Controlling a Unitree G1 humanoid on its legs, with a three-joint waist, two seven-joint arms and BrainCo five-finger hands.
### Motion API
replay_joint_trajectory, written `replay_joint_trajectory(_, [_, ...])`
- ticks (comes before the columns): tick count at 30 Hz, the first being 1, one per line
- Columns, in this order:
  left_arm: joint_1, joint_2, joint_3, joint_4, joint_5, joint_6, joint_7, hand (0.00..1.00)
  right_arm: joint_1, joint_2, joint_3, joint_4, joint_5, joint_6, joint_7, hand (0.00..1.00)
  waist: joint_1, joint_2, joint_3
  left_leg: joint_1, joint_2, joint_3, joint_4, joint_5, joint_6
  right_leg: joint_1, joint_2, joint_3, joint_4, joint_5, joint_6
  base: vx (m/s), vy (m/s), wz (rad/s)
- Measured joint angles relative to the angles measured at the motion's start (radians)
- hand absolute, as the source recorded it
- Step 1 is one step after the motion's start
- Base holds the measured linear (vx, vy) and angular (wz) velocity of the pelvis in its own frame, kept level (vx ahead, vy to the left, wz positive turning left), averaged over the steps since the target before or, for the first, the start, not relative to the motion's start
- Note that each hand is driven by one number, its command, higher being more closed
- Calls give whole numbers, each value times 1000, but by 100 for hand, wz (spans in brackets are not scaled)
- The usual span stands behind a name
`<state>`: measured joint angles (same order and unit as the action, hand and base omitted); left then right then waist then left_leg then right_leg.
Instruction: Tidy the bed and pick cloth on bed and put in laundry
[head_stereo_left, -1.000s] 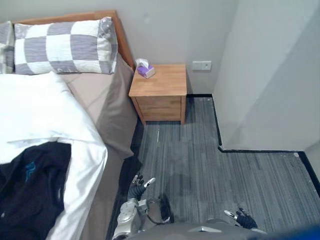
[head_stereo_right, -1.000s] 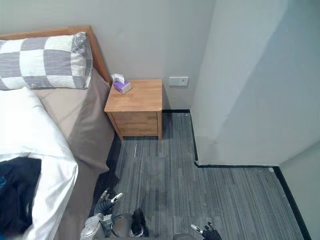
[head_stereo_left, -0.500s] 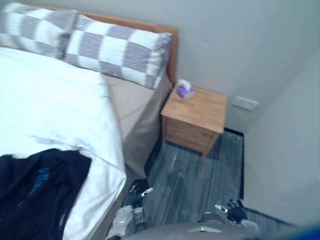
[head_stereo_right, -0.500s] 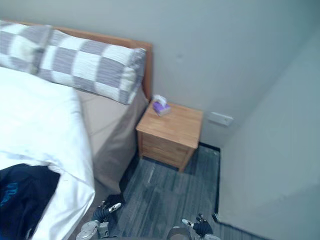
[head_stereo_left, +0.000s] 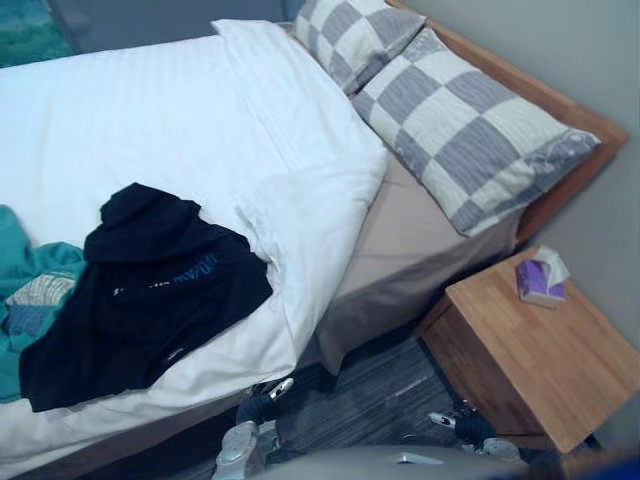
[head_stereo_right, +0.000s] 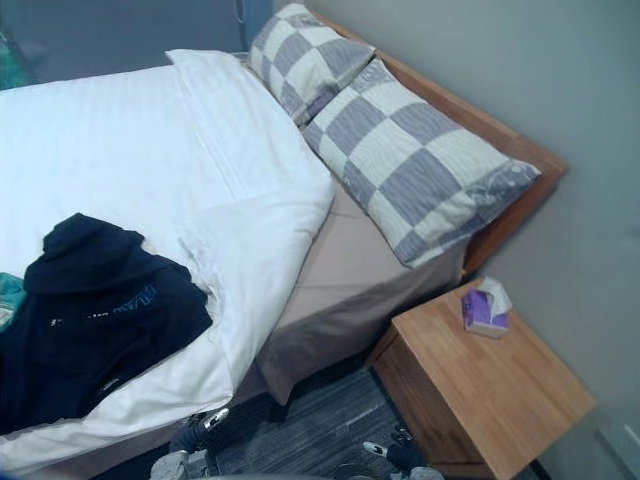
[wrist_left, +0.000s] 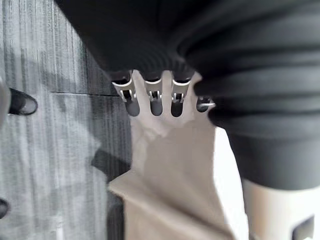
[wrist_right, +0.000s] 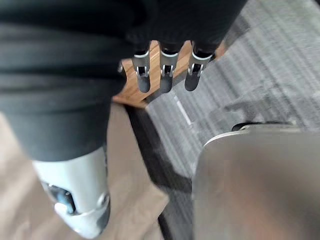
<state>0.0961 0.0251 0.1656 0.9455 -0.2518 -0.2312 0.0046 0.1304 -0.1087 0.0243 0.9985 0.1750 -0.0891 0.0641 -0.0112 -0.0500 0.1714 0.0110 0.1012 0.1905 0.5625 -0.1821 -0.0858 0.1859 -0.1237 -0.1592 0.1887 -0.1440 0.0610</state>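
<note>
A dark navy hooded top (head_stereo_left: 150, 295) lies crumpled on the white duvet (head_stereo_left: 170, 120) near the bed's near edge. A teal garment (head_stereo_left: 30, 300) lies beside it at the far left. Both my hands hang low by the floor, apart from the bed's clothes. My left hand (head_stereo_left: 256, 410) is beside the bed's edge, and its fingers (wrist_left: 155, 102) hang straight over the tan sheet (wrist_left: 170, 190), holding nothing. My right hand (head_stereo_left: 468, 425) hangs in front of the nightstand. Its fingers (wrist_right: 166, 80) are straight too, and they hold nothing.
Two grey-and-white checked pillows (head_stereo_left: 470, 140) (head_stereo_left: 355, 35) lean on the wooden headboard (head_stereo_left: 560, 110). A wooden nightstand (head_stereo_left: 540, 345) with a purple tissue box (head_stereo_left: 541, 279) stands right of the bed. A narrow strip of grey carpet (head_stereo_left: 380, 395) lies between them.
The camera has swung left, from the floor and nightstand towards the bed, so the whole picture has shifted. Both hands stay low and hold nothing.
</note>
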Motion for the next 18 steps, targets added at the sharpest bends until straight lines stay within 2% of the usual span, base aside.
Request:
replay_joint_trajectory(1, [-4, 4, 0, -8, -3, -8, 0, 0, 6, -1, -5, -29, 0, 10, -6, 0, 14, -7, 6, -83, 75, 133, 179, -31, 13, 57, -9, -10, -38, -6, -23, 102, -5, 73])
replay_joint_trajectory(2, [6, 1, -7, -12, -3, -13, -1, 0, 18, -8, -7, -31, 0, 12, -8, 0, 22, 19, -1, -93, 108, 197, 148, -55, 28, 63, -6, -14, -39, -17, -22, 107, 7, 36])
replay_joint_trajectory(3, [15, -27, -14, -11, -3, -17, -9, 0, 17, -28, -14, -50, 0, 12, -10, 0, 20, 55, -23, -92, 141, 275, 53, -41, 42, 62, 10, -23, -23, -34, 1, 143, 44, 36])
replay_joint_trajectory(4, [24, -25, -19, -11, -2, -19, -14, 0, 7, -8, -18, -50, 0, 16, -12, 0, 19, 56, -24, -68, 98, 296, -31, -41, 49, 46, -16, -27, -8, -46, 14, 142, 61, 43])
replay_joint_trajectory(6, [25, -13, -49, -12, -1, -21, -22, 0, -14, 33, -36, -38, 0, 16, -12, 0, 18, 42, -26, -19, 35, 296, -205, -27, 71, 20, -26, -27, -5, -48, 14, 113, 65, 41])
replay_joint_trajectory(8, [24, -2, -56, -8, 2, -19, -23, 0, -23, 54, -71, -35, 1, 5, -21, 0, 14, 30, -21, 15, -2, 290, -337, 5, 81, 17, -31, -44, -3, -51, 11, 60, 12, 49])
replay_joint_trajectory(9, [27, 19, -78, -4, 2, -17, -20, 0, -20, 71, -91, -18, 9, 5, -41, 0, 20, 11, -22, 54, -26, 285, -416, 59, 77, 21, -38, -50, 13, -51, 11, 19, -50, 30])
replay_joint_trajectory(11, [30, 39, -94, 24, 5, -9, -20, 0, -8, 87, -102, -12, 44, -4, -65, 0, 16, -3, -30, 103, -42, 278, -496, 106, 67, 33, -35, -50, 23, -51, 11, 19, -166, 24])
replay_joint_trajectory(12, [27, 52, -109, 49, 7, 11, -19, 0, -8, 97, -133, 6, 115, -16, -118, 0, 3, -7, -36, 142, -47, 265, -596, 162, 53, 38, -17, -50, 20, -51, 10, 5, -265, 19])
replay_joint_trajectory(13, [27, 60, -125, 60, 7, 15, -19, 0, -8, 97, -153, 15, 138, -16, -149, 0, 1, -6, -36, 148, -46, 265, -627, 180, 47, 32, -8, -49, 19, -51, 10, -4, -240, 12])
replay_joint_trajectory(18, [30, 68, -85, 80, 8, 37, -17, 0, 39, 95, -309, 19, 236, -19, -285, 0, 2, -10, -38, 164, -26, 270, -660, 194, 43, 33, 20, -45, 19, -43, 1, 24, -127, 1])
